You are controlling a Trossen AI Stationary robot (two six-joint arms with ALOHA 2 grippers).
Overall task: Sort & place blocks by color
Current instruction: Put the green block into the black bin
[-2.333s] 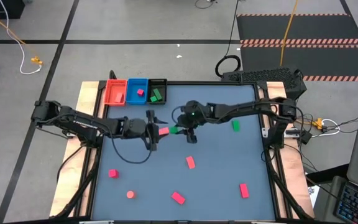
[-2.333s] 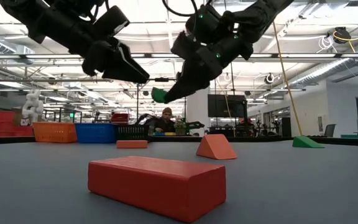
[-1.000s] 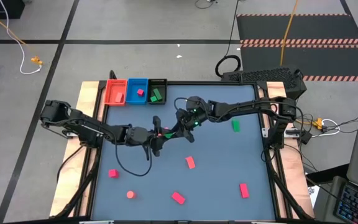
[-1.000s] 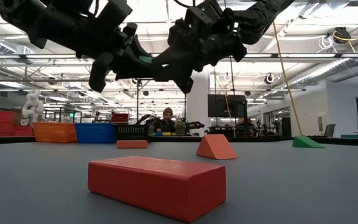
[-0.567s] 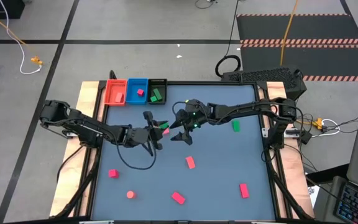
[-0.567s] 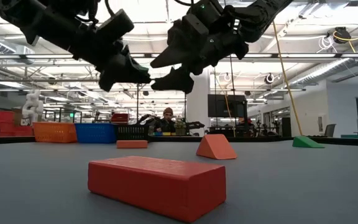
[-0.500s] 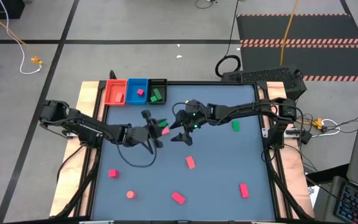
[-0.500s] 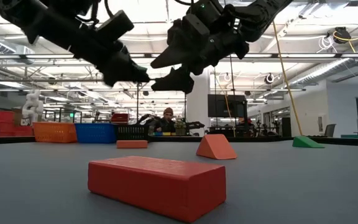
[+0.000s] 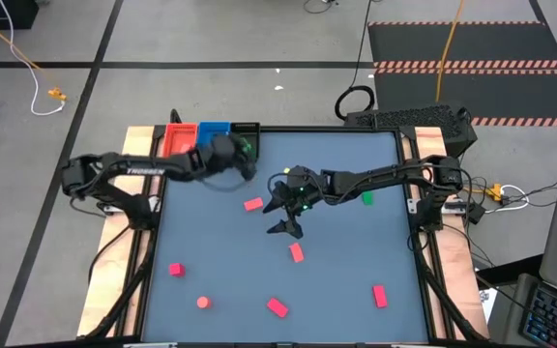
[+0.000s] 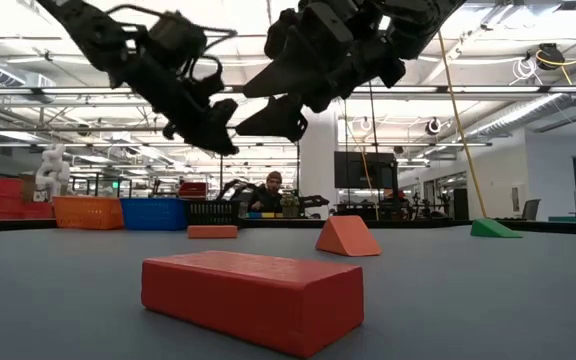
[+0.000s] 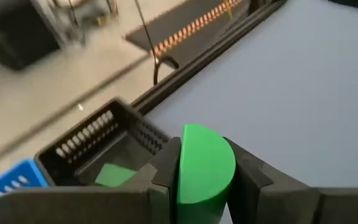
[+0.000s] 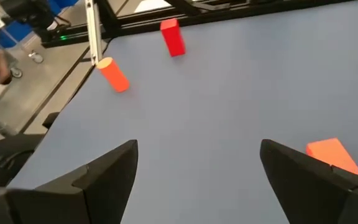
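Two robot arms at work above the table

The left gripper (image 9: 243, 155) is clamped on a green block (image 11: 205, 167); the right gripper (image 9: 285, 215) hangs mid-table, fingers spread wide.

On the surface (image 9: 346, 280): 6 red or orange blocks (image 9: 253, 204) and 1 green block (image 9: 366, 197). At the far left: 3 trays (image 9: 177, 144). 1 more green block (image 11: 205, 165) sits in the left gripper (image 11: 201, 177).

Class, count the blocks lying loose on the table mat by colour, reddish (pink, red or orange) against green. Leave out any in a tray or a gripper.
Reddish blocks: 6
Green blocks: 1
Total: 7
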